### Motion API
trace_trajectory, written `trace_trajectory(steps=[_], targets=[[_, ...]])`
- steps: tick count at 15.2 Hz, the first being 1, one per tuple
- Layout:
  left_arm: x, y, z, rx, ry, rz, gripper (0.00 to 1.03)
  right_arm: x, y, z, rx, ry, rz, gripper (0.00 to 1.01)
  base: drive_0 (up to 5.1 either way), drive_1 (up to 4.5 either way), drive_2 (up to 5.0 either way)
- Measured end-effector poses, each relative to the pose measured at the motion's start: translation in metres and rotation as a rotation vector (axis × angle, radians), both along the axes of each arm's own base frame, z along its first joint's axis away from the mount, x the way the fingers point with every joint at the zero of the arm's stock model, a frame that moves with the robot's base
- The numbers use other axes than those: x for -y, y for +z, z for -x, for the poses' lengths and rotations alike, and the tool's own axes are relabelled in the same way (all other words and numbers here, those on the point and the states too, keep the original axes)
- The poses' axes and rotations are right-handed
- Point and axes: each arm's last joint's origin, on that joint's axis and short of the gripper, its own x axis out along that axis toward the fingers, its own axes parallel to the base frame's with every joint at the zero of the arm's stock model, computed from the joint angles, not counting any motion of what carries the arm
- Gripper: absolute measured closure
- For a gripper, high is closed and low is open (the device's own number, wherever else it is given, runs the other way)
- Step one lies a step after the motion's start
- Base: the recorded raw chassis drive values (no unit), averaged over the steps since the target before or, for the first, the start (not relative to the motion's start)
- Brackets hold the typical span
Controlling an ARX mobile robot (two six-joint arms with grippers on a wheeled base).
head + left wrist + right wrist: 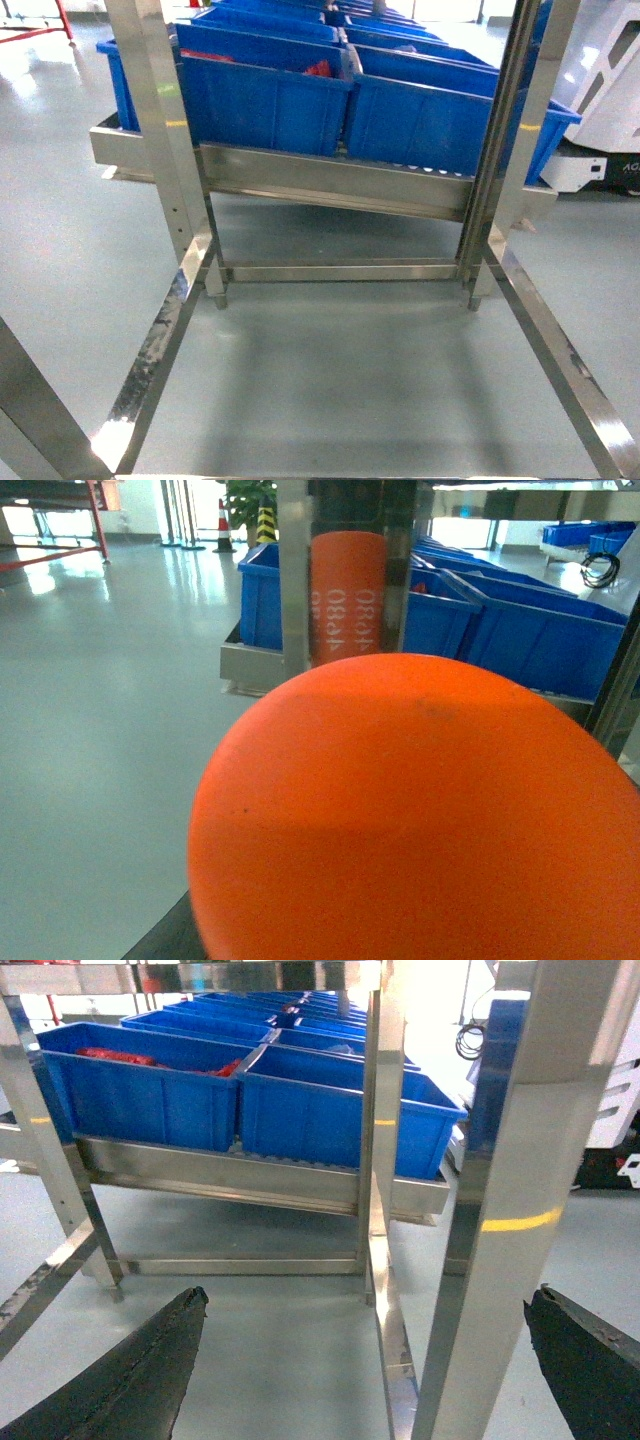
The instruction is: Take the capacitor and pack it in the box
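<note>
The capacitor (420,820) is an orange cylinder, and its round end fills most of the left wrist view, right in front of the camera. My left gripper is shut on it; only a dark finger (165,940) edge shows at the bottom left. An orange shape with white digits (348,595) shows on the polished steel post ahead, seemingly the capacitor's reflection. My right gripper (367,1300) is open, with nothing between its dark fingertips (150,1360), over the floor beside a steel post (520,1190). The box is out of view. Neither gripper appears in the head view.
A stainless steel rack (330,185) carries rows of blue bins (260,100), some holding red-orange parts (318,68). Its uprights (160,130) and low floor rails (560,350) frame the grey floor ahead. A white machine (610,90) stands at the far right.
</note>
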Motion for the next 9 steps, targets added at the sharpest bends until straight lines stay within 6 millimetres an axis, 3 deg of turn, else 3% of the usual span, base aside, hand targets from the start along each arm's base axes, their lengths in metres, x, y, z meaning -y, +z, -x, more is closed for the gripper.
trace_trajectory(steps=[9], targets=[[0.0000,-0.0002,0.0000,-0.002,0.000,0.000,0.59,0.0000,0.0002,0.0000,0.002,0.000,0.000,0.03,-4.8,2.63,2.6]])
